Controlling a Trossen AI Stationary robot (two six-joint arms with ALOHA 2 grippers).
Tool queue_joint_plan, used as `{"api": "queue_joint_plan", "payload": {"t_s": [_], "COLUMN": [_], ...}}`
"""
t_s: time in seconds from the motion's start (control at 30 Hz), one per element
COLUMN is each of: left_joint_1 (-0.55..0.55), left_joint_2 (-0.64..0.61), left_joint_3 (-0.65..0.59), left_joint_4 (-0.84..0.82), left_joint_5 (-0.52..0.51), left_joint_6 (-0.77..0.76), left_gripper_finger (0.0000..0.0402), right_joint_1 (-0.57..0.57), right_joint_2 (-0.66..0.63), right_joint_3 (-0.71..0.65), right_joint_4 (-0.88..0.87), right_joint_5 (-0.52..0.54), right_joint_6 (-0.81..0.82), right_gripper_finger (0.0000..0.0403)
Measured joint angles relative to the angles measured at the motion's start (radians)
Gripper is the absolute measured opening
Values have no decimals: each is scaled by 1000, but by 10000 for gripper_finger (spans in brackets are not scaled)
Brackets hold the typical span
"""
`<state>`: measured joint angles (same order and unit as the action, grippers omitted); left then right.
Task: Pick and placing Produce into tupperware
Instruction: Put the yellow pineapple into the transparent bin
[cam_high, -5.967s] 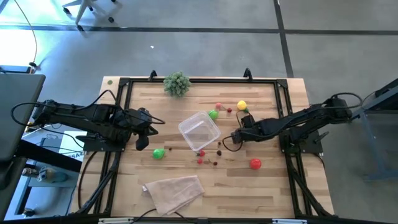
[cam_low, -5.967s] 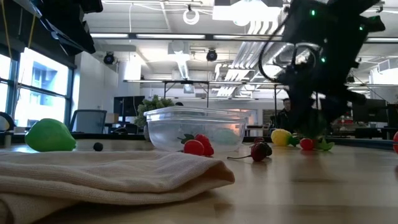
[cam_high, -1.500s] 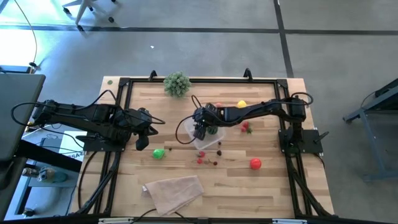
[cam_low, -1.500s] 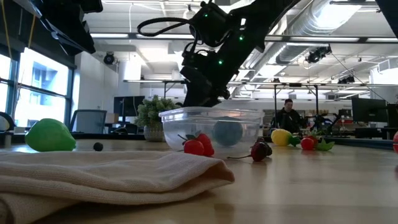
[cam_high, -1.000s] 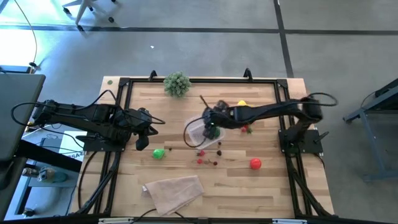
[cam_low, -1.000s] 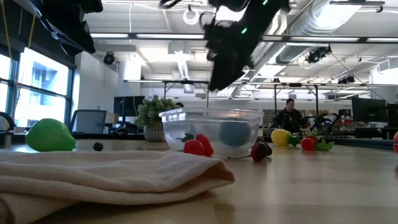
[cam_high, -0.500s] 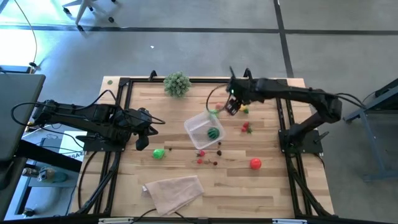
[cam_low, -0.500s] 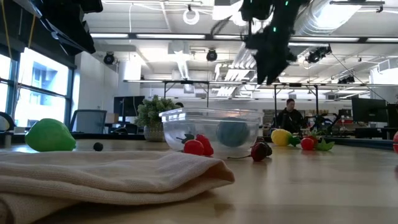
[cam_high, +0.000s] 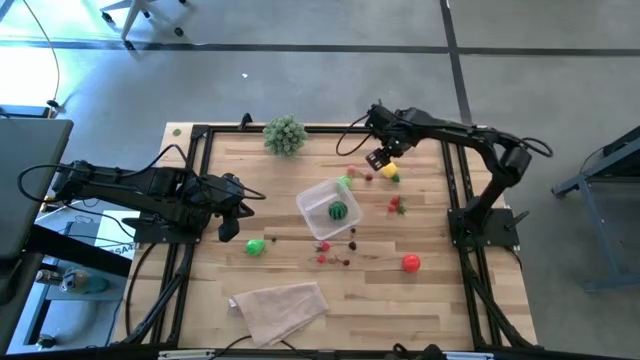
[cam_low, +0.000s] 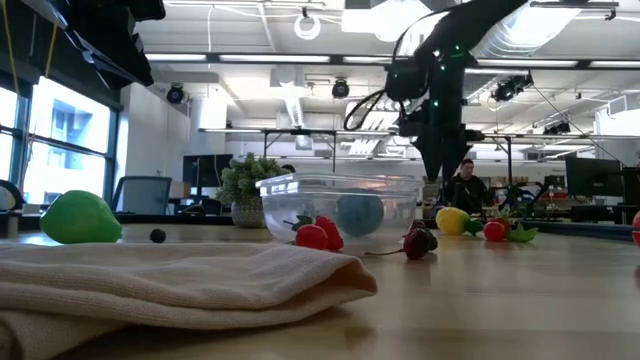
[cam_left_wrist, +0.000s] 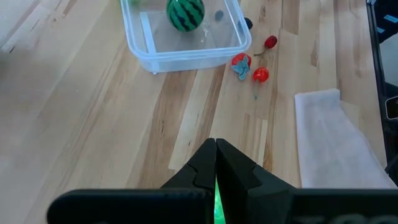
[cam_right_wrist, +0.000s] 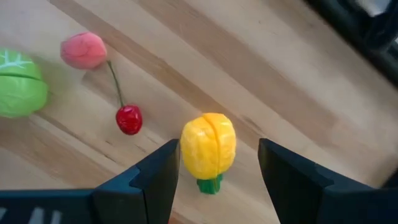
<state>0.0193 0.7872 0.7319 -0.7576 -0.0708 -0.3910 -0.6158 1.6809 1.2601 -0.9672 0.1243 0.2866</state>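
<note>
My right tool (cam_high: 381, 159) open, above yellow produce (cam_right_wrist: 209, 148) at desk (cam_high: 440, 300) 1 o'clock. Left tool (cam_high: 232, 211) closed, 9 o'clock. Tupperware (cam_high: 327, 209) mid-desk holds green striped ball (cam_high: 339, 211), probably watermelon. Office room behind.

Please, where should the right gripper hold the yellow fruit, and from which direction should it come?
Probably across the yellow fruit's rounded body, coming from above. The open right gripper hangs over it, one finger each side; its green stem end looks too small to pinch.
</note>
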Motion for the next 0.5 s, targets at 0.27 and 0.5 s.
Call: {"api": "queue_joint_plan", "payload": {"t_s": [0.27,0.5], "left_joint_1": [0,0], "left_joint_2": [0,0], "left_joint_3": [0,0], "left_joint_4": [0,0], "left_joint_5": [0,0], "left_joint_6": [0,0], "left_gripper_finger": [1,1], "right_joint_1": [-60,-66], "right_joint_2": [-80,-104], "right_joint_3": [-229,-328], "right_joint_4": [257,342], "right_joint_5": [-140,-163], "right_joint_6": [-46,-74], "right_gripper_finger": [209,209]}}
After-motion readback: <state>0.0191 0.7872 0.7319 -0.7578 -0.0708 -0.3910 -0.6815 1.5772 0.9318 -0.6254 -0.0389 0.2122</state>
